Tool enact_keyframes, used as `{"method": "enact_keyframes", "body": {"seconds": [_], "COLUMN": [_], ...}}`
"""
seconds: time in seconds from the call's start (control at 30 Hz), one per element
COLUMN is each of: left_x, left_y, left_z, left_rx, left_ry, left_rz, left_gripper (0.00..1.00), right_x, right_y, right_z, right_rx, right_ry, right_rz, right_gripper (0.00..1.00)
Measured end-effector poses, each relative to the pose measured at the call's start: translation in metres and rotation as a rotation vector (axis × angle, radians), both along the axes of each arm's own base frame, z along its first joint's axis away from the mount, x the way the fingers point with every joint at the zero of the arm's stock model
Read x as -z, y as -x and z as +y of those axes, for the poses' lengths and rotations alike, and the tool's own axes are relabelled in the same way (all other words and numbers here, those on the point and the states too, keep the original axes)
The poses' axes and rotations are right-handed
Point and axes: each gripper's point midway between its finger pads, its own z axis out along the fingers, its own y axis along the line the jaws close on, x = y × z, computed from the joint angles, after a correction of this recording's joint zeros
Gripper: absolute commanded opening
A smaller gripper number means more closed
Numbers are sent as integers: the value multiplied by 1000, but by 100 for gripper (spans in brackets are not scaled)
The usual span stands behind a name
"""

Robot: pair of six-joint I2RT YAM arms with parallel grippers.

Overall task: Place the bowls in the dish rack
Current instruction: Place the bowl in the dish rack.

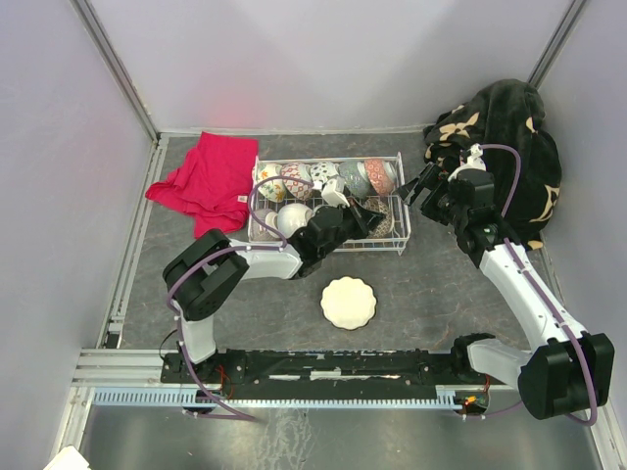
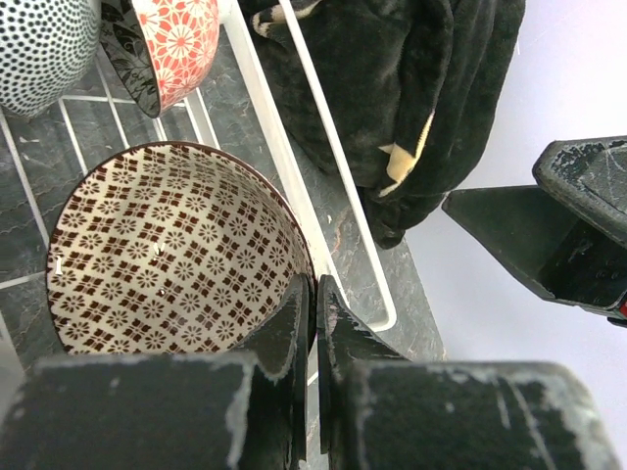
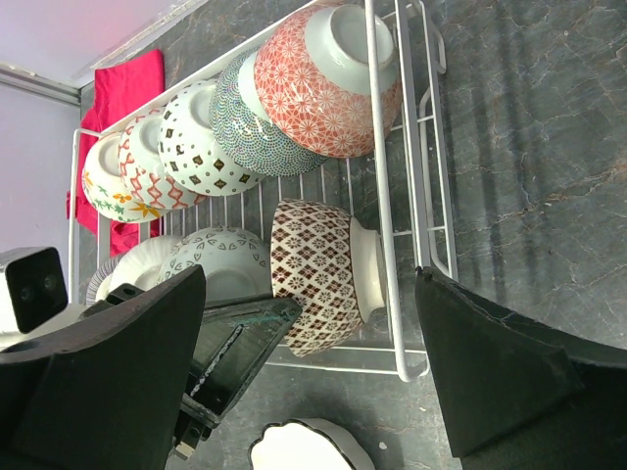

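1. A shallow white wire dish rack [image 1: 404, 208] sits toward the worktop's far edge. A row of patterned ceramic bowls [image 3: 211, 137] leans along its far side.
2. A brown-and-cream lattice-patterned bowl [image 2: 167, 245] stands on its side in the rack's near right corner.
3. The left gripper [image 2: 315, 318], fingers pressed together, is at this bowl's rim. Whether it pinches the rim is unclear.
4. The right gripper [image 3: 312, 294] hangs above the rack's right end, fingers wide apart, holding nothing.
5. Advice: make sure the bowl leans steadily on the wires, then draw the left arm out without nudging its rim.
6. A cream scalloped dish [image 1: 348, 302] lies on the worktop before the rack's near side, probably next to load.
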Motion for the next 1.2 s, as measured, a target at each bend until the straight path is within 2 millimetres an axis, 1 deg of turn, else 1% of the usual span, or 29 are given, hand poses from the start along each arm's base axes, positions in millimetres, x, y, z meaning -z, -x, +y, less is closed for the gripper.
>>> {"method": "enact_keyframes", "body": {"seconds": [0.2,0.53,0.73,0.9,1.0,1.1,1.2], "left_x": [1,5,2,1,2,0,0], "left_y": [-1,5,4,5,7,7,7], "left_z": [7,7,8,4,1,0,-1], "left_rx": [-1,25,26,51,68,71,70], "left_ry": [-4,-8,-6,-4,5,16,32], "left_rz": [5,14,13,17,14,15,15], "left_gripper": [3,3,3,3,3,3,3], "right_x": [0,0,0,0,0,2,7], "right_y": [0,0,1,1,1,0,0], "right_z": [0,1,2,2,2,0,-1], "right_rx": [0,-5,-10,-10,-9,-3,4], "right_ry": [0,-2,-5,-5,-4,1,9], "right_rz": [0,0,1,1,2,9,24], "right_gripper": [95,94,91,85,84,83,79]}}
